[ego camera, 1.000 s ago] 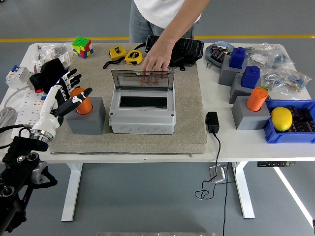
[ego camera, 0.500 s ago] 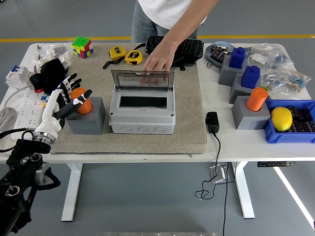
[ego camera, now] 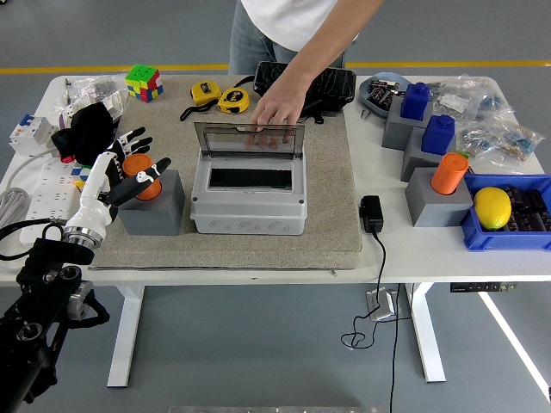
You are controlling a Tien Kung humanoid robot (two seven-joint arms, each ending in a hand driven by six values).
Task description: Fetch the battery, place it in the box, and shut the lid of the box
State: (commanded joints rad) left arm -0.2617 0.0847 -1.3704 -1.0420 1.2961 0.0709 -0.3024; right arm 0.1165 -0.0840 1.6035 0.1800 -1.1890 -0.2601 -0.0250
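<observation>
The left arm rises from the lower left corner, its white-and-black left hand [ego camera: 120,176] tilted up beside the orange battery [ego camera: 139,171] — fingers spread around it, thumb across its front, no firm grasp visible. The battery stands upright in a grey holder block [ego camera: 155,206] on the tan mat [ego camera: 331,215]. A person's hand [ego camera: 274,107] holds the open lid [ego camera: 249,138] of the grey box [ego camera: 249,202]. The white table [ego camera: 405,245] stands on a grey floor.

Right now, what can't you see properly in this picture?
Head view only:
- Inside of the box: too dark to tell what it holds.
- Person's fingertips: behind the raised clear lid.
- Orange battery: the left hand covers part of it, so contact is unclear.
- Right arm: out of view.
</observation>
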